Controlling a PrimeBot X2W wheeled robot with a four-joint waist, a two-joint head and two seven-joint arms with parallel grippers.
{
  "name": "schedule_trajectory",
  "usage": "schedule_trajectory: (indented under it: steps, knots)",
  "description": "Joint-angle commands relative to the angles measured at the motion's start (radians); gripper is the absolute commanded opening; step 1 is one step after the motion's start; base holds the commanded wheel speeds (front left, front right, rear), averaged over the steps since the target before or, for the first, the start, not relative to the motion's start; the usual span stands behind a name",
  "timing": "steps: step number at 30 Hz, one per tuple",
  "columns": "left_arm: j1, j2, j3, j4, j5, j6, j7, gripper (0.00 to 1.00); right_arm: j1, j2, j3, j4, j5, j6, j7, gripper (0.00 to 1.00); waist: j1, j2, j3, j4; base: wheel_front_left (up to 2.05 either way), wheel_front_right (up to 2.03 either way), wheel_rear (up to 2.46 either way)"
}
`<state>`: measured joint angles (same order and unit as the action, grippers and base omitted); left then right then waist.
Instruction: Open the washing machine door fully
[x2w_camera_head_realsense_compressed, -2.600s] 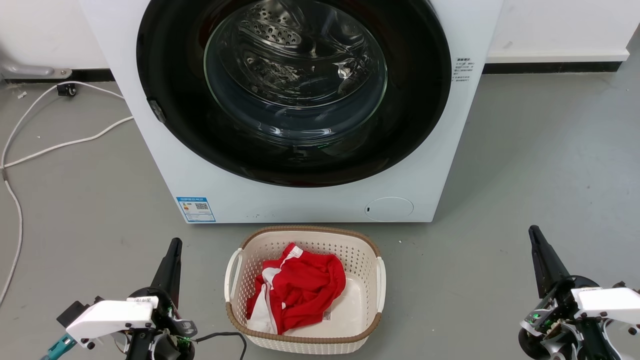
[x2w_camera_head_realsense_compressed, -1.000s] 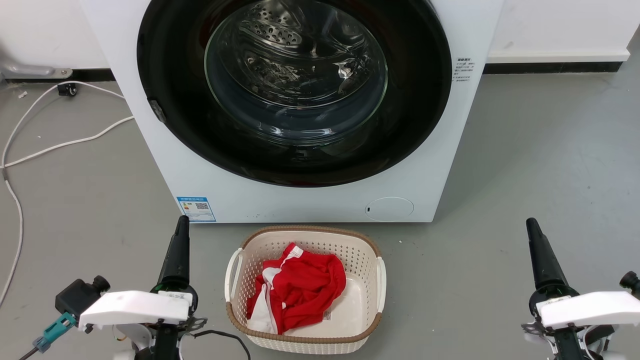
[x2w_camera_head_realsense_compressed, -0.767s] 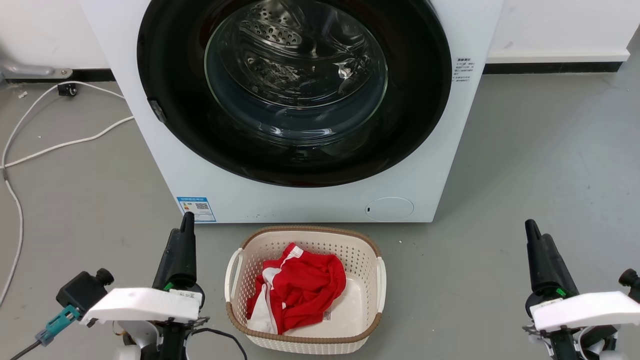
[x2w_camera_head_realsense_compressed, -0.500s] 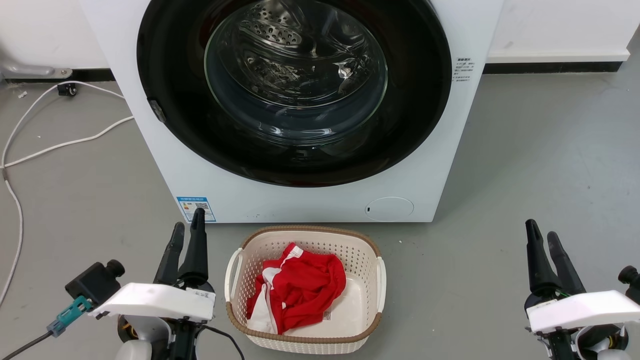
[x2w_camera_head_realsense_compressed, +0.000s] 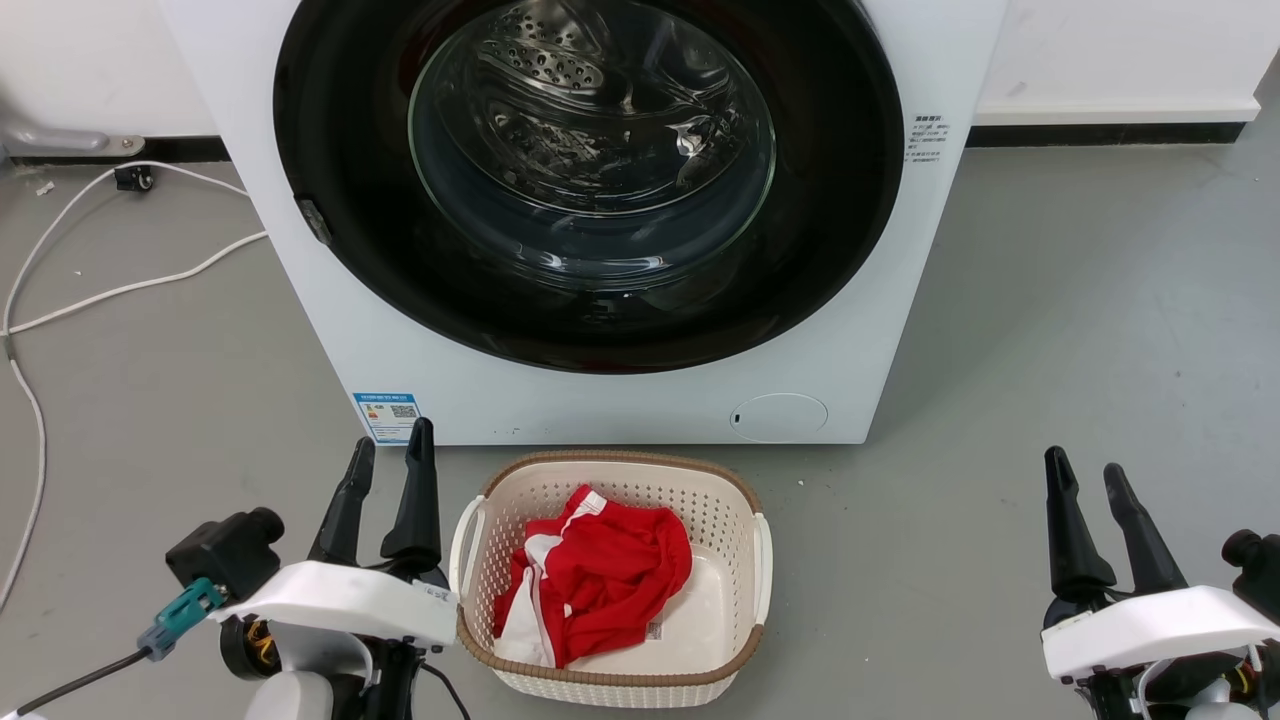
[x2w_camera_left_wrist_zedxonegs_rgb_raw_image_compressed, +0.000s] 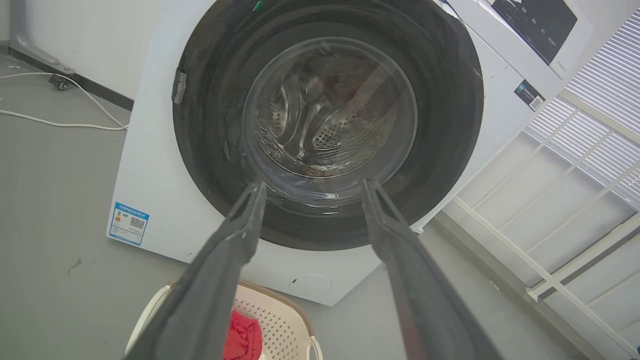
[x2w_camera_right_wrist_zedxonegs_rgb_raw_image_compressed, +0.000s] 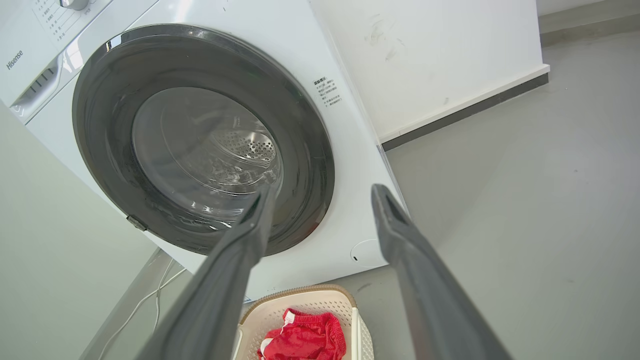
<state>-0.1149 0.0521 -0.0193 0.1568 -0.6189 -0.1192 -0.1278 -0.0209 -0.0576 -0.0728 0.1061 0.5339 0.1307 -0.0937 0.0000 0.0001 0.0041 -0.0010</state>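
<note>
Bare grey floor (x2w_camera_head_realsense_compressed: 1080, 300) under a white wall (x2w_camera_head_realsense_compressed: 1120, 50).
Dark skirting (x2w_camera_head_realsense_compressed: 1100, 134) along the wall's foot; white cable (x2w_camera_head_realsense_compressed: 120, 290) trailing over the floor at left; slatted blinds (x2w_camera_left_wrist_zedxonegs_rgb_raw_image_compressed: 607, 75) behind a white frame (x2w_camera_left_wrist_zedxonegs_rgb_raw_image_compressed: 600, 115).

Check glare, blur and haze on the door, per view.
Head view: sharp, with bright streaky reflections on the washing machine door glass. Left wrist view: door frame washed to grey, left gripper soft near the bottom edge. Right wrist view: same haze, right gripper also soft.

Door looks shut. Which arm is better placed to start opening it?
Probably left. The small grey tab on the large round black-framed glass washing machine door sits at its left rim, nearer the open left gripper; the open right gripper is on the far side.
</note>
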Motion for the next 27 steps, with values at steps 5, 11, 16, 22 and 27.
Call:
schedule_trajectory:
  steps: [5,11,16,22,27]
  knots:
    - [-0.030,0.002,-0.008,0.002,0.080,0.002,-0.020,1.00,-0.002,0.002,-0.003,-0.017,-0.085,0.000,-0.014,1.00,0.0000,-0.0001,0.000,0.001,0.00,0.00,0.00]
    - [-0.035,0.006,-0.017,0.017,0.153,0.005,-0.036,1.00,0.004,0.003,-0.004,-0.019,-0.157,0.000,-0.020,1.00,0.0000,-0.0001,0.000,0.001,0.00,0.00,0.00]
    - [-0.040,0.008,-0.023,0.026,0.210,0.011,-0.047,1.00,0.007,0.004,-0.006,-0.021,-0.215,0.000,-0.025,1.00,0.0000,-0.0001,0.000,0.000,0.00,0.00,0.00]
    - [-0.045,0.010,-0.028,0.038,0.270,0.019,-0.061,1.00,0.011,0.005,-0.014,-0.021,-0.278,0.000,-0.035,1.00,0.0000,-0.0001,0.001,-0.001,0.00,0.00,0.00]
    - [-0.048,0.011,-0.030,0.050,0.312,0.021,-0.073,1.00,0.016,0.005,-0.013,-0.017,-0.324,0.000,-0.041,1.00,0.0000,-0.0001,0.001,-0.002,0.00,0.00,0.00]
